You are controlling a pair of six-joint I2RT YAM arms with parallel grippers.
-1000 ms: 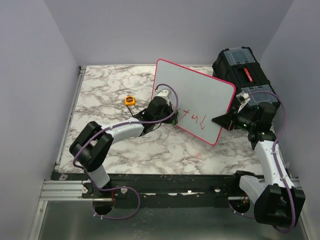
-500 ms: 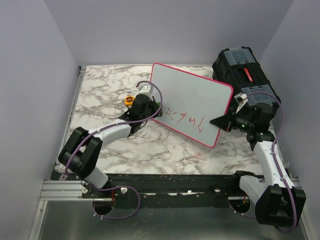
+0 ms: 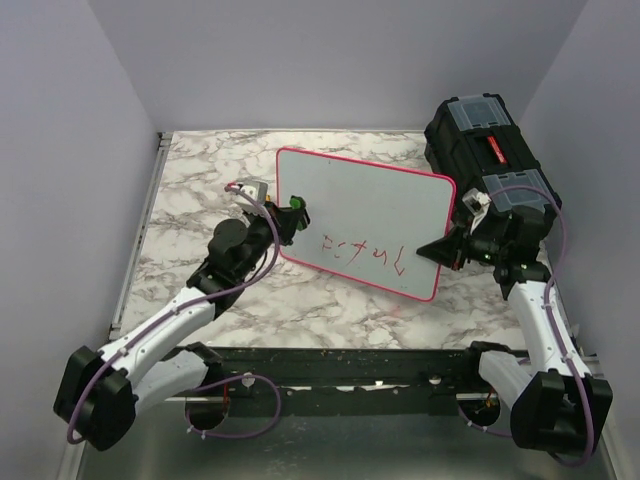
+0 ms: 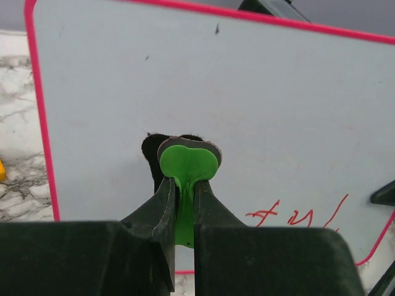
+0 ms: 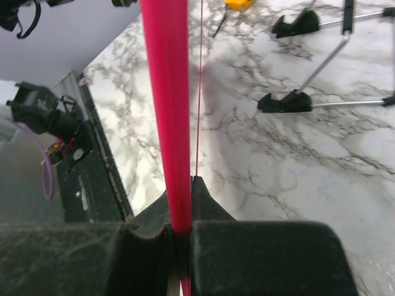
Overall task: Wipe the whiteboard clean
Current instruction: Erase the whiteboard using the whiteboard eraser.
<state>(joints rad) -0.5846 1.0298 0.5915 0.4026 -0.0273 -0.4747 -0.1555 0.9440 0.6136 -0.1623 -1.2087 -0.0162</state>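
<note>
The whiteboard [image 3: 370, 215], white with a pink-red rim, stands tilted up off the marble table. Red lettering [image 3: 365, 255] runs along its lower middle. My right gripper [image 3: 440, 250] is shut on the board's right edge; in the right wrist view the pink rim [image 5: 166, 92] runs straight between the fingers of this gripper [image 5: 182, 185]. My left gripper [image 3: 290, 215] is shut on a green eraser [image 4: 188, 163] with a dark pad. The eraser sits at the board's left part [image 4: 247, 92], left of and above the lettering [image 4: 296, 216].
A black toolbox [image 3: 480, 140] stands at the back right, just behind my right wrist. The board's black feet [image 5: 290, 102] on thin metal legs rest on the marble behind it. A small orange object [image 5: 237, 3] lies beyond them. A metal rail [image 3: 150, 215] lines the table's left edge.
My left arm has drawn back leftward with the eraser, from the lettering to the board's left part. More red lettering now shows. The board has swung round, its left end further left and lower.
</note>
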